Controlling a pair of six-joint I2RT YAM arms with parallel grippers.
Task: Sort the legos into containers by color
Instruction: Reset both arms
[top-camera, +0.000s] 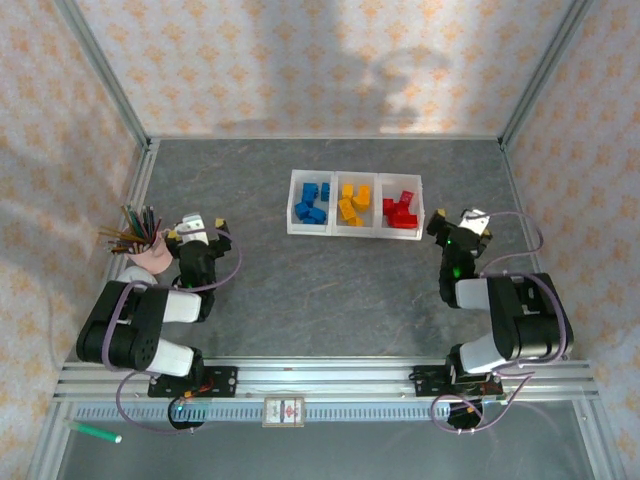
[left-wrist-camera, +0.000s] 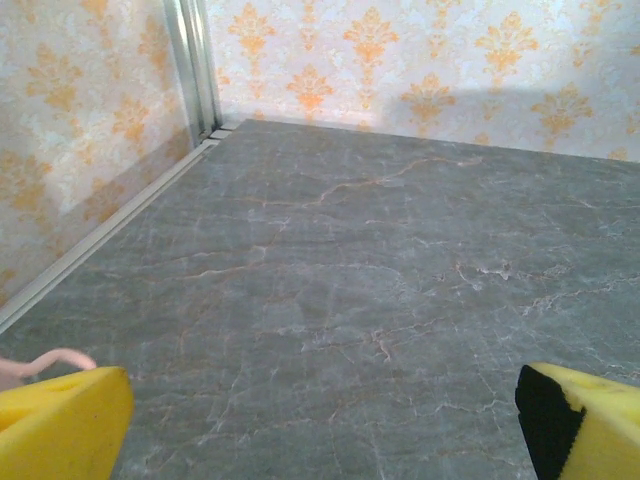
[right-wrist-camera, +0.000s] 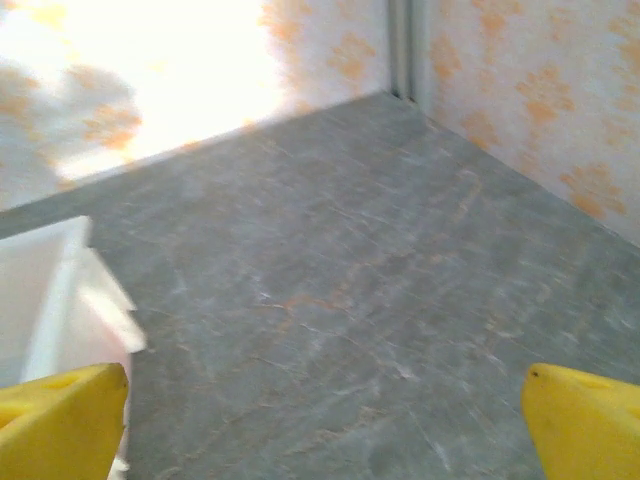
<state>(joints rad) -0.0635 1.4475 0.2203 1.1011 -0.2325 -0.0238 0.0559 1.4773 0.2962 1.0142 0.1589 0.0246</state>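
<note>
The containers (top-camera: 356, 232) are three joined translucent white bins at the table's back middle. Blue legos (top-camera: 312, 203) lie in the left bin, yellow-orange legos (top-camera: 354, 204) in the middle one, red legos (top-camera: 401, 208) in the right one. My left gripper (top-camera: 198, 229) rests at the left, far from the bins, open; its yellow fingers (left-wrist-camera: 60, 425) stand wide apart over bare table. To the right of the bins my right gripper (top-camera: 459, 222) is open, nothing between its yellow fingers (right-wrist-camera: 65, 420). A corner of the containers (right-wrist-camera: 50, 290) shows at the left of the right wrist view.
A pink cup (top-camera: 148, 254) with coloured pencils (top-camera: 135, 226) stands just left of my left gripper. A green marker (top-camera: 95, 432) lies on the lower shelf at the front left. Patterned walls and metal frame posts (top-camera: 102, 75) close in the grey table.
</note>
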